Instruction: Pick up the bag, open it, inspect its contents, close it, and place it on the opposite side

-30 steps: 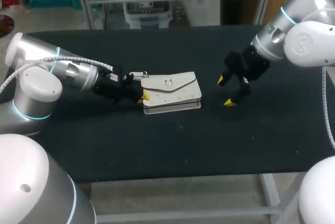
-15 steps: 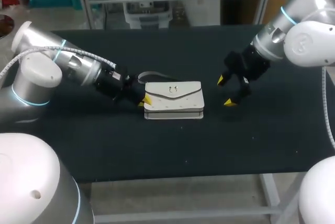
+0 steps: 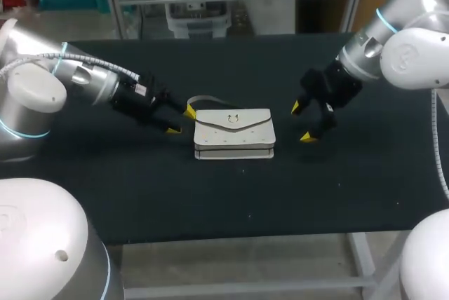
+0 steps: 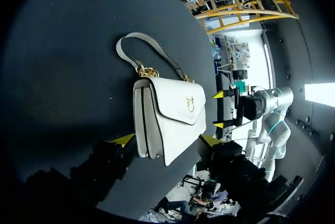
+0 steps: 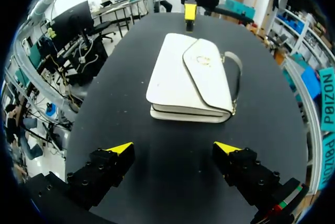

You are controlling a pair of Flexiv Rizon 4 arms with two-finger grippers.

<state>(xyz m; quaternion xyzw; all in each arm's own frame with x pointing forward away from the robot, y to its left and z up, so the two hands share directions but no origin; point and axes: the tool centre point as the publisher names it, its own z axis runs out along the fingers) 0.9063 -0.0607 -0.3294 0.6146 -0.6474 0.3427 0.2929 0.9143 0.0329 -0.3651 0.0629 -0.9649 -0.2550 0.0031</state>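
Pulling your left gripper (image 3: 181, 120), spread wide, off the bag (image 3: 233, 134), you've released it; your right gripper (image 3: 302, 123) hangs equally spread.

A table (image 3: 231, 195) with a flat black top and pale frame.

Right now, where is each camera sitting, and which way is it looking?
Head view: above and behind the robot, looking down on the table; both arms come in from the sides, with the white bag between the left gripper and the right gripper.
Left wrist view: on the left wrist, looking out along its open fingers at the bag; the right gripper shows beyond it.
Right wrist view: on the right wrist, facing the bag from the other side; its own yellow tips show.
Shared: both wrist views see the bag from opposite ends.
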